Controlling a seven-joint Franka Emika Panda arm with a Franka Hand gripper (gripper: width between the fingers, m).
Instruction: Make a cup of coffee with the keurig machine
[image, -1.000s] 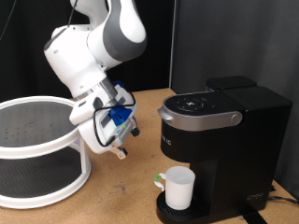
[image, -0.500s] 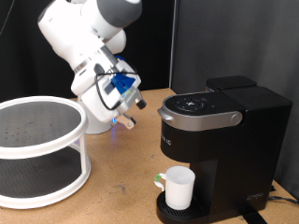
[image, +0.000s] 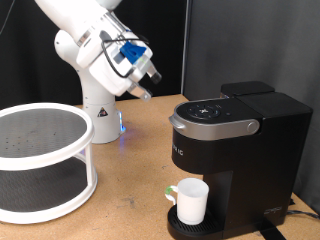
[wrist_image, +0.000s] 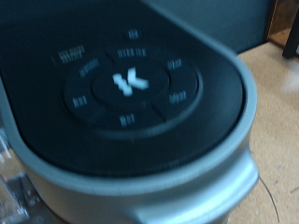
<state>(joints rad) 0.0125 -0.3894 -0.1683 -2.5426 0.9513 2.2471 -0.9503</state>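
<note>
Dark curtain backdrop behind a brown wooden desk (image: 130, 180). On the exterior view's right sits the keurig machine (image: 240, 160), boxy matte black, lid shut, silver-grey arched handle (image: 215, 127) curving round its front, round button panel (image: 208, 111) on top. White cup (image: 190, 200) stands upright on the drip tray (image: 175, 224) under the brew head, handle facing the exterior view's left. On the exterior view's left, a white two-tier round rack (image: 45, 160) with dark mesh shelves, well apart from the machine. White Franka arm (image: 85, 45) rises from its base (image: 100, 120) behind the rack, near the desk's back edge. The gripper (image: 143, 90) hangs in the air above and to the exterior view's left of the machine's top, not touching it, tilted down toward the lid (blue part and cables on the wrist). It is open; nothing is seen in it. Wrist view, blurred, is filled by the machine's top: ring of buttons around a central white K button (wrist_image: 128, 83), silver handle rim below, bit of desk at one edge.
</note>
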